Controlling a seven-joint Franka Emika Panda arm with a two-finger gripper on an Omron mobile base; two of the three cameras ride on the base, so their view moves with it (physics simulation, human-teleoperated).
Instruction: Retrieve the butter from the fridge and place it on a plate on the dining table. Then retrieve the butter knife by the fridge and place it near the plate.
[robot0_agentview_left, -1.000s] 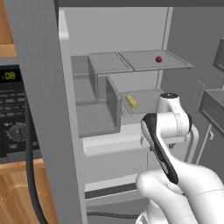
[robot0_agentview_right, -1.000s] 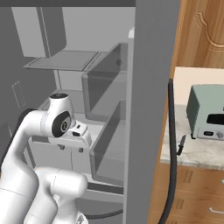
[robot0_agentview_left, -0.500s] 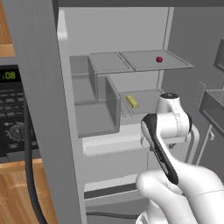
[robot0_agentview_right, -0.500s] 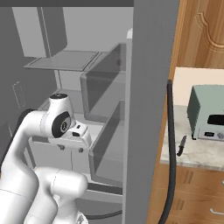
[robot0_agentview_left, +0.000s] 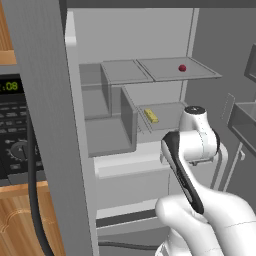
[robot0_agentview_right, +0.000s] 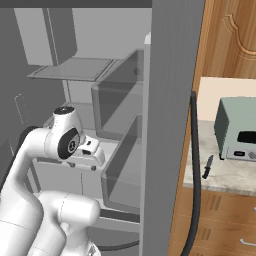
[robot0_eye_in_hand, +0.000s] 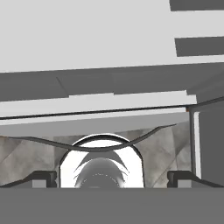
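The fridge (robot0_agentview_left: 150, 35) stands open, with its grey door (robot0_agentview_right: 172, 100) edge-on. The butter (robot0_agentview_left: 151, 116), a small yellow stick, lies on a lower shelf inside. My gripper (robot0_agentview_right: 85, 159) hangs in front of that shelf, below and to the right of the butter and apart from it. In the hand view my gripper (robot0_eye_in_hand: 113, 179) is open, its fingertips (robot0_eye_in_hand: 43, 178) wide apart with nothing between them. The butter knife (robot0_agentview_right: 207, 167) lies on the stone counter right of the fridge. The plate and the dining table are out of view.
A small red ball (robot0_agentview_left: 182, 68) sits on the upper glass shelf. A grey box-shaped appliance (robot0_agentview_right: 239, 131) stands on the counter beside the knife. A black oven panel (robot0_agentview_left: 12, 145) is left of the fridge door (robot0_agentview_left: 45, 125). A dark cable (robot0_agentview_right: 194, 165) hangs along the door's edge.
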